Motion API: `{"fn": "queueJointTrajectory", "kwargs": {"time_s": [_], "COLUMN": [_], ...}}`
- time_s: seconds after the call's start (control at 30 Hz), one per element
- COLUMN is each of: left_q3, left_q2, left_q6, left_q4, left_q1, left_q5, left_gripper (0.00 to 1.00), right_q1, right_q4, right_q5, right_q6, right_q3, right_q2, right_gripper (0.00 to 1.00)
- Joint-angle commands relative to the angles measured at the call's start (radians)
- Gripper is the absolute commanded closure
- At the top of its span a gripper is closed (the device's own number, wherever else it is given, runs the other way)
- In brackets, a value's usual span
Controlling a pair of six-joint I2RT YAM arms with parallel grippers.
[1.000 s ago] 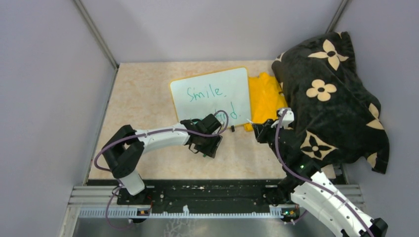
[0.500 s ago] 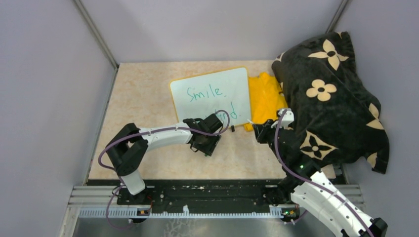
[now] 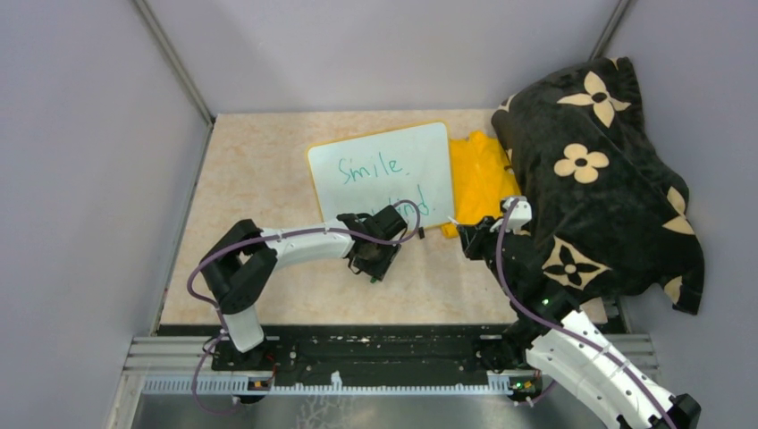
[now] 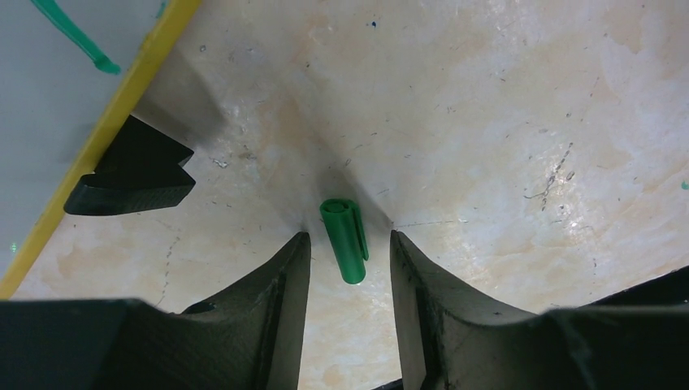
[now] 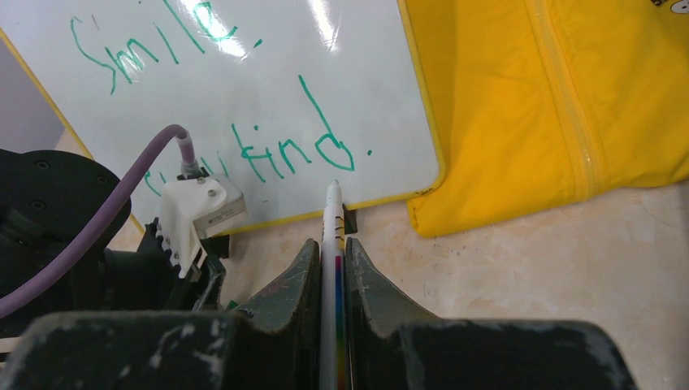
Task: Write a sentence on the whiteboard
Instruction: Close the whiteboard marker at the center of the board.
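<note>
Elbow swung inward since a second ago, the left gripper [image 4: 349, 237] stands half-open astride a green cap [image 4: 343, 221] on the table [image 3: 259, 179], while the right gripper [image 5: 331, 242] clamps a marker [image 5: 331, 203] tipped at the near edge of the whiteboard [image 3: 425, 147], mid-table, bearing the sentence [image 3: 368, 166].

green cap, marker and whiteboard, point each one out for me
green cap [image 4: 345, 241], left wrist view, middle of its body
marker [image 5: 332, 213], right wrist view, white barrel near its tip
whiteboard [image 3: 427, 150], top view, bare white patch near its right edge
</note>
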Motion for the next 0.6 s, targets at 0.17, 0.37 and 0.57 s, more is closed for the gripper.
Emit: {"fn": "queueJointTrajectory", "kwargs": {"time_s": [0.17, 0.37, 0.57], "left_q3": [-0.013, -0.036, -0.044], "left_q2": [0.037, 0.037, 0.043], "left_q6": [-0.002, -0.002, -0.002], "left_q4": [0.013, 0.012, 0.012], "left_q1": [-0.008, -0.008, -0.009], "left_q5": [-0.007, -0.028, -0.026], "left_gripper": [0.59, 0.61, 0.66], "right_q1": [-0.011, -0.012, -0.011], "right_q4": [0.026, 0.031, 0.035], "right_q5": [0.014, 0.014, 0.015], "right_q6": [-0.008, -0.009, -0.01], "right_q3": [0.007, 0.007, 0.009], "right_q2": [-0.006, 0.0, 0.01], "right_gripper": [1.0, 1.0, 1.0]}}
